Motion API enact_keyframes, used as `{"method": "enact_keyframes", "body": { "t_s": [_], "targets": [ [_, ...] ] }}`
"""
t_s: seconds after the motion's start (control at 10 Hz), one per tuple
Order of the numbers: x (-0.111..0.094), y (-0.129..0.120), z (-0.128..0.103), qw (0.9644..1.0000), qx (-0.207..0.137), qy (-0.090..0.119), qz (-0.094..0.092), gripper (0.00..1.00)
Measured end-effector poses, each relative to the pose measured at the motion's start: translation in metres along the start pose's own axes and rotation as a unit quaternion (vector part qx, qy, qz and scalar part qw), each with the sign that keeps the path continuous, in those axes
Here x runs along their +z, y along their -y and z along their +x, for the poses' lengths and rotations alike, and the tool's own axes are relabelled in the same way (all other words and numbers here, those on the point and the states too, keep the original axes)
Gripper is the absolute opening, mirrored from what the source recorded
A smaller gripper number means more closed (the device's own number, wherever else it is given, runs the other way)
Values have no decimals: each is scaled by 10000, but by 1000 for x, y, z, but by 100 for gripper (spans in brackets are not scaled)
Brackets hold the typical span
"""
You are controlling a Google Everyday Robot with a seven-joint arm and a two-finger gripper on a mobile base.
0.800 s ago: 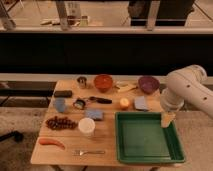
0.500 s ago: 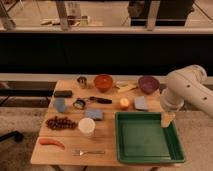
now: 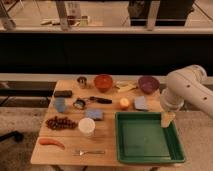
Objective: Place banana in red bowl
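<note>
The banana (image 3: 125, 88) is small and pale yellow. It lies on the wooden table (image 3: 107, 142) at the back, between the red bowl (image 3: 103, 82) and a dark purple bowl (image 3: 148, 83). The red bowl is round, orange-red and stands upright at the back centre. My gripper (image 3: 167, 120) hangs from the white arm (image 3: 186, 90) at the right, over the right back edge of the green tray (image 3: 142, 140). It is well to the right of the banana and in front of it, and apart from it.
A round yellow-orange fruit (image 3: 124, 103) and a grey-blue block (image 3: 141, 103) lie before the bowls. Further left are a blue sponge (image 3: 94, 114), a white cup (image 3: 86, 126), grapes (image 3: 61, 122), a carrot (image 3: 52, 143), a fork (image 3: 90, 152), a metal cup (image 3: 82, 81) and a blue cup (image 3: 60, 105).
</note>
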Motion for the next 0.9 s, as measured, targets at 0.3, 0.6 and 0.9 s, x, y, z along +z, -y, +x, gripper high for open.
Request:
{"method": "enact_keyframes", "body": {
  "t_s": [0.3, 0.6, 0.9],
  "targets": [
    [0, 0, 0, 10000, 0, 0, 0, 80],
    [0, 1, -1, 10000, -12, 12, 15, 80],
    [0, 8, -39, 9989, -390, 225, 95, 80]
  ]
}}
